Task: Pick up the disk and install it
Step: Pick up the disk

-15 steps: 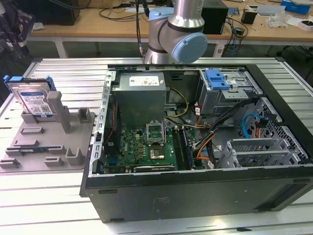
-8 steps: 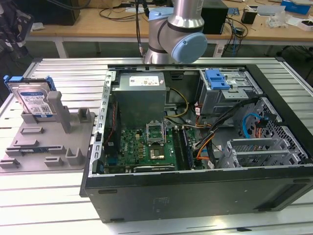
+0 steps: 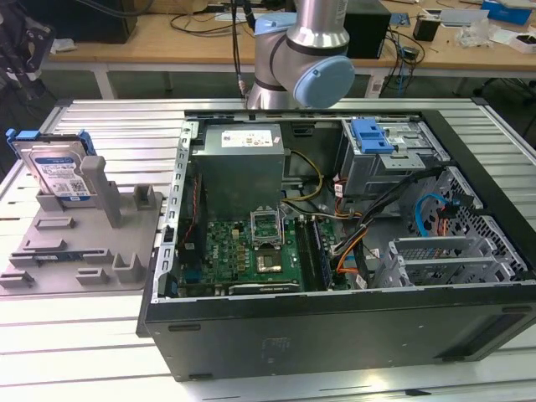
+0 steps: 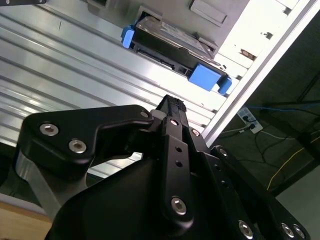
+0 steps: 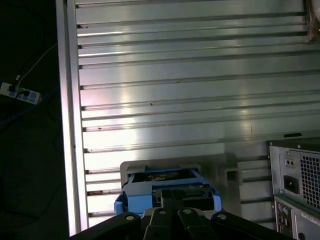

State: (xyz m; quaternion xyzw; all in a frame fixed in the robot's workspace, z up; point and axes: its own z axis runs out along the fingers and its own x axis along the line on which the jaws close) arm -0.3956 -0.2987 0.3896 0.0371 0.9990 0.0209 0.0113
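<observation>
Where wooden tables (image 3: 167, 38) stood behind the ribbed table (image 3: 50, 335), the disk (image 3: 60, 172) stood on edge by a corner, long side along the grooves (image 3: 109, 113); the hand was shut, empty.

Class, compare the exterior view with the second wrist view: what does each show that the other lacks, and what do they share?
Exterior view's extras: the open computer case with its motherboard, and the arm's joint behind it.

Second wrist view's extras: the black gripper up close, apart from the disk, and a power strip on the floor past the table's edge.

Shared: the disk in its blue frame, seen edge-on in the wrist view, and the ribbed table.
</observation>
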